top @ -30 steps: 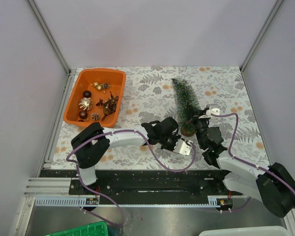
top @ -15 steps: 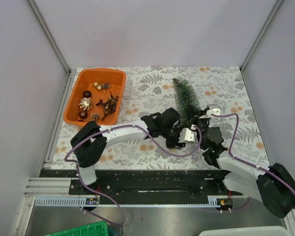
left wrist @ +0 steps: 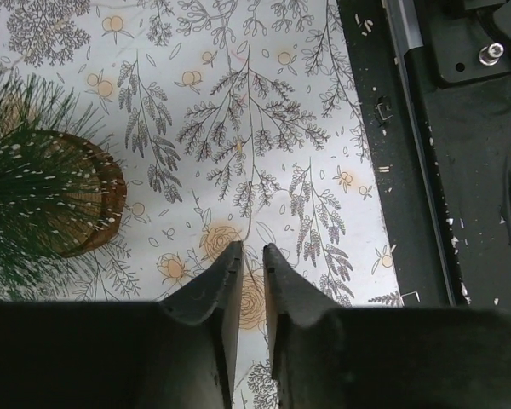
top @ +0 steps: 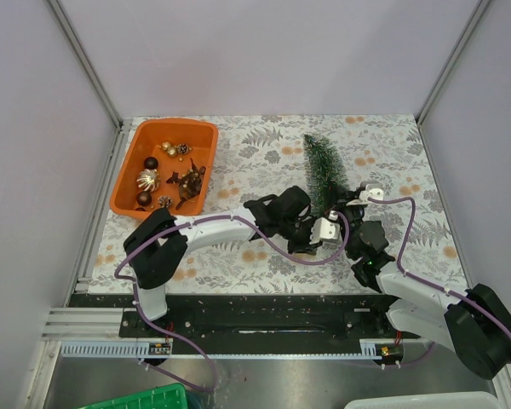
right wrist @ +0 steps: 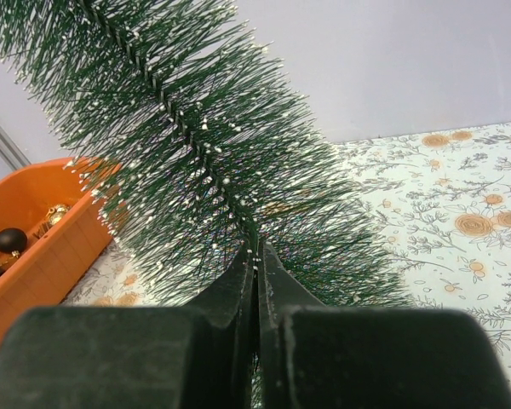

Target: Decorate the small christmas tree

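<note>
Small christmas tree, one: stem pinched in closed right gripper; base just beside left gripper, jaws slightly apart, empty. One orange tray well left of both

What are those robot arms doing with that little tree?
The right gripper is pinched shut on the small christmas tree, holding its stem. The left gripper, slightly open and empty, is beside the tree's base. The gold and brown ornaments lie in the orange tray, so no decorating has happened yet.
</note>
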Available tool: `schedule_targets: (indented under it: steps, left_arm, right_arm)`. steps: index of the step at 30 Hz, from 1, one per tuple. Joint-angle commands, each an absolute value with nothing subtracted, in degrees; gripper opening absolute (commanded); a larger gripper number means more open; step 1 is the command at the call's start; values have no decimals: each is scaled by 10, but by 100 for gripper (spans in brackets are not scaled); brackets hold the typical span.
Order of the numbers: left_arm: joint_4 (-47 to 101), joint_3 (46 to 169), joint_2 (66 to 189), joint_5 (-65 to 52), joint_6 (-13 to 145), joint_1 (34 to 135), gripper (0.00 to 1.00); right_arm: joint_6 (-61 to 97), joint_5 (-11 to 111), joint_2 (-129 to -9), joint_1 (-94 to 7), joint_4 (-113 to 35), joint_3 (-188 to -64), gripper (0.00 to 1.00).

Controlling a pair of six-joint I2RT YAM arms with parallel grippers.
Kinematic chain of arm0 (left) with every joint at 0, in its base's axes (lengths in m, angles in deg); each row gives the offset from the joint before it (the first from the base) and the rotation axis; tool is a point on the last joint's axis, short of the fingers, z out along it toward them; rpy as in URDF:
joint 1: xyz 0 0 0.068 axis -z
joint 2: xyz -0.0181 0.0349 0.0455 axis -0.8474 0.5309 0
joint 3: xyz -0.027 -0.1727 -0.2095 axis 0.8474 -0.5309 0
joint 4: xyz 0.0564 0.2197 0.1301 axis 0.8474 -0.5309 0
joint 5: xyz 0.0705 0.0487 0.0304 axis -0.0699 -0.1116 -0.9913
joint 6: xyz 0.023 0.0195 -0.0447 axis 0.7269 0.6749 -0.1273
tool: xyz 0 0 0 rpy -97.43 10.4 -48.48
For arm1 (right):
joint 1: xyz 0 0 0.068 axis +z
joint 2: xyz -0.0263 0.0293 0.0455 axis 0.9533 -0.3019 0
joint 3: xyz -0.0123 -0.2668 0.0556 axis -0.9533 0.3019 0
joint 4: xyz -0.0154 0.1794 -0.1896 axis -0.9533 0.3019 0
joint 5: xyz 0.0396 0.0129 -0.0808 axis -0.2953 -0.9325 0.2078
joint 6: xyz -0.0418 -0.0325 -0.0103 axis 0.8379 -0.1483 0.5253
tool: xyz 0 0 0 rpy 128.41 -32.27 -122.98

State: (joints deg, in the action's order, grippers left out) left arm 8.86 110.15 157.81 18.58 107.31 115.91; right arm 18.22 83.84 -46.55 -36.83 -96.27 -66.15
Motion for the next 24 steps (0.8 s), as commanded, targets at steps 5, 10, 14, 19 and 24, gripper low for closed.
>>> schedule_targets:
  steps: [5, 10, 14, 19, 24]
  left_arm:
    - [93, 1044, 1493, 126, 1072, 1156, 0]
    - [54, 1004, 1396, 87, 1056, 1166, 0]
    - [50, 993, 1333, 44, 1047, 1168, 0]
    - [9, 996, 1270, -8, 1084, 1166, 0]
    - [-9, 951, 1180, -55, 1114, 1160, 0]
  right_arm:
    - [174, 849, -465, -360, -962, -659, 0]
    - [176, 859, -460, -361, -952, -662, 0]
    - [179, 863, -453, -361, -936, -668, 0]
    - [176, 865, -432, -360, -904, -667, 0]
    - [181, 867, -410, -360, -879, -666, 0]
